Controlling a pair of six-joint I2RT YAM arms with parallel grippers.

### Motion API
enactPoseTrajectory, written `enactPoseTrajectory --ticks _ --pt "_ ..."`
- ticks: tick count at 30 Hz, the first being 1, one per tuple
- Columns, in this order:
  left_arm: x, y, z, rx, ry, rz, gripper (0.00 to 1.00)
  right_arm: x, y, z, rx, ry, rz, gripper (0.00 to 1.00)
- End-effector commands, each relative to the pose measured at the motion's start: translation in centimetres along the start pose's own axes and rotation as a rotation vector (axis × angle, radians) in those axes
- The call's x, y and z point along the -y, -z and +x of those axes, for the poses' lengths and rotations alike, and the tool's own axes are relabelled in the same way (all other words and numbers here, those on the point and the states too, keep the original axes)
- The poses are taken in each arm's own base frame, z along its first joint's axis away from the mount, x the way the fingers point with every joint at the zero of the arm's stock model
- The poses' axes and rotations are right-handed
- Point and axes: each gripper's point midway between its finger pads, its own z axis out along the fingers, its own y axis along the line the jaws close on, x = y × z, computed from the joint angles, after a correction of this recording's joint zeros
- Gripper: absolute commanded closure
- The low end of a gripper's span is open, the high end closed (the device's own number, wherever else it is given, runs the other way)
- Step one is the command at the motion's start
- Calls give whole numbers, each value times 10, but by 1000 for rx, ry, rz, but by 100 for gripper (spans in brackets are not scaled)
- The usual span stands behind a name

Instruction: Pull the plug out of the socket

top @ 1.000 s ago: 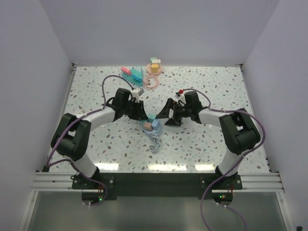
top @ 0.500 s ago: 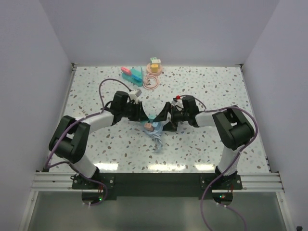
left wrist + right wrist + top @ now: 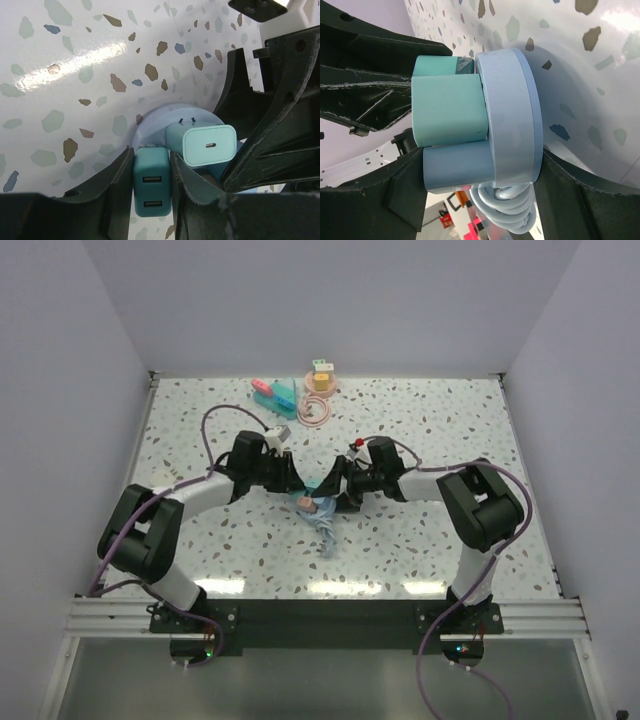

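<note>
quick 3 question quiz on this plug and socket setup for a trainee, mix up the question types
1. True or false: the left gripper is clamped on the teal charger, the one with two ports.
2. Multiple choice: what sits between the jaws of the right gripper? A, the round socket with its plugs. B, a mug. C, a screwdriver.
3. Fill in the blank: next to the teal charger, the mint charger shows ___ port on its face.

Key: 1 true. 2 A. 3 one.
</note>
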Motion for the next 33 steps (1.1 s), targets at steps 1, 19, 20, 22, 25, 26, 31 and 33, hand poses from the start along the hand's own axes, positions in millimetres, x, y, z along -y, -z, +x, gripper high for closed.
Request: enactPoseTrajectory --ticks 1,19,20,22,25,26,31,33 --pt "53 29 -62 182 -56 158 100 32 -2 -7 28 -4 177 91" --pt "78 69 -89 209 -177 142 100 98 -2 -14 0 -42 358 100" --pt "78 70 -87 204 -175 140 100 98 -1 -16 5 -41 357 100" --pt "78 73 -87 207 -179 130 100 95 4 -25 34 -57 348 100" --pt "69 71 -65 165 -153 120 100 95 20 -53 115 -121 329 100" --pt "68 69 -58 159 -139 132 100 92 25 -65 145 -136 312 100" --pt "59 57 -2 153 -16 211 100 74 55 -123 257 -171 255 100" --pt "54 50 23 124 76 233 100 64 58 -143 277 -153 245 100"
